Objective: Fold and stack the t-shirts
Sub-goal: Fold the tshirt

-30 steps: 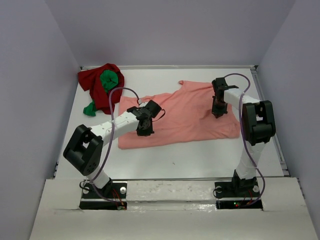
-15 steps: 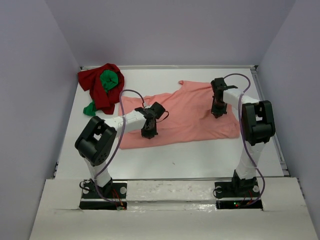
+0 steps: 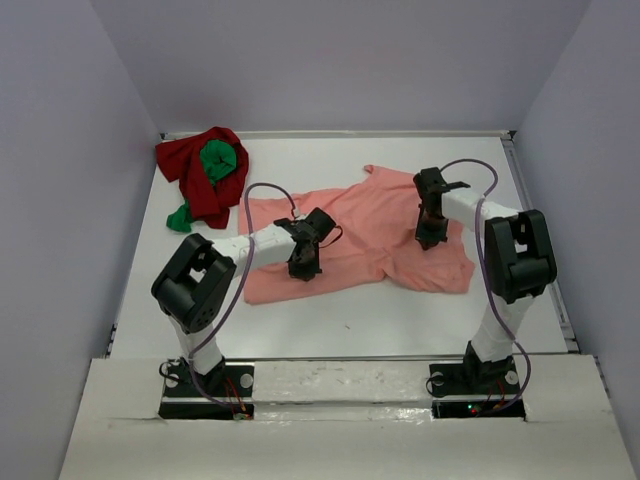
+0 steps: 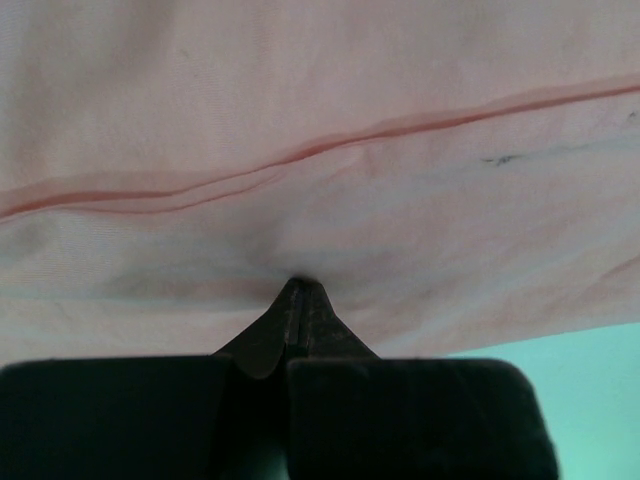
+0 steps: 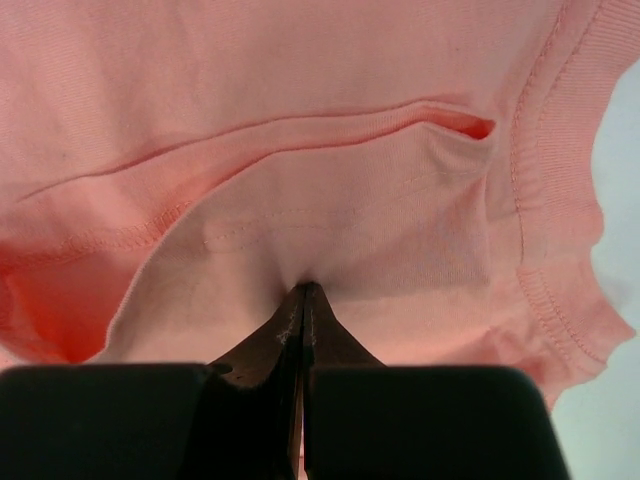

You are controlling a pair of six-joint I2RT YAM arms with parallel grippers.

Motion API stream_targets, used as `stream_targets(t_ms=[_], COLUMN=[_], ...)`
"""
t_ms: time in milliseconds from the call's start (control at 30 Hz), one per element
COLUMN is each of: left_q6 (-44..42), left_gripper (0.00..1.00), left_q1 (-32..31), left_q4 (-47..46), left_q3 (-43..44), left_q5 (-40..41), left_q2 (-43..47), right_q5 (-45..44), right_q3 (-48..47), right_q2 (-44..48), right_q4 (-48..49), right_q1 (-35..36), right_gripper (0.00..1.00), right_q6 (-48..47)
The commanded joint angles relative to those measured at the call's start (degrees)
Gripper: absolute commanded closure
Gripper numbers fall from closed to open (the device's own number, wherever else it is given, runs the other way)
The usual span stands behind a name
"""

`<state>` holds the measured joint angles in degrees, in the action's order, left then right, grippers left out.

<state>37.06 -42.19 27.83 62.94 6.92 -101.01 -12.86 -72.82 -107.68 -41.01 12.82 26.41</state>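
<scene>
The salmon-pink t-shirt (image 3: pixel 365 235) lies spread over the middle of the table, wrinkled and bunched toward its centre. My left gripper (image 3: pixel 303 268) is shut on its lower left part; in the left wrist view the closed tips (image 4: pixel 298 292) pinch the cloth (image 4: pixel 330 120). My right gripper (image 3: pixel 424 237) is shut on its right part, near the collar; the right wrist view shows the closed tips (image 5: pixel 304 290) pinching pink cloth (image 5: pixel 300 150). The dark red t-shirt (image 3: pixel 195 172) lies crumpled at the far left corner with the bright green t-shirt (image 3: pixel 218 160) bundled in it.
Grey walls enclose the table on three sides. The white table top (image 3: pixel 350 320) shows in front of the pink shirt and along the far edge (image 3: pixel 340 135).
Both grippers have moved toward each other with the pink cloth in them. The shirt has bunched in the middle and its right edge has drawn leftward.
</scene>
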Motion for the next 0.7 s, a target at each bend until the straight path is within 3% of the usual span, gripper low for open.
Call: stream_targets(t_ms=[0,500,667], left_q6=[3.37,13.04,14.52], left_gripper=[1.0,1.0,1.0], left_q1=[-3.06,-11.07,-13.35], left_q4=[3.1,9.17,13.28], left_q3=[-3.95,-14.33,-11.01], left_q5=[-0.85,-0.5,7.39], left_q2=[4.24,17.42,21.11], right_q5=[0.38,-0.94,-7.08], right_q3=[3.46,15.15,17.0], right_q2=[4.4,17.41,24.07], right_q4=[-4.25,-7.59,-8.29], right_q1=[1.24,3.79,7.75], right_gripper=[1.0,1.0,1.0], right_q6=[4.34,13.66,15.07])
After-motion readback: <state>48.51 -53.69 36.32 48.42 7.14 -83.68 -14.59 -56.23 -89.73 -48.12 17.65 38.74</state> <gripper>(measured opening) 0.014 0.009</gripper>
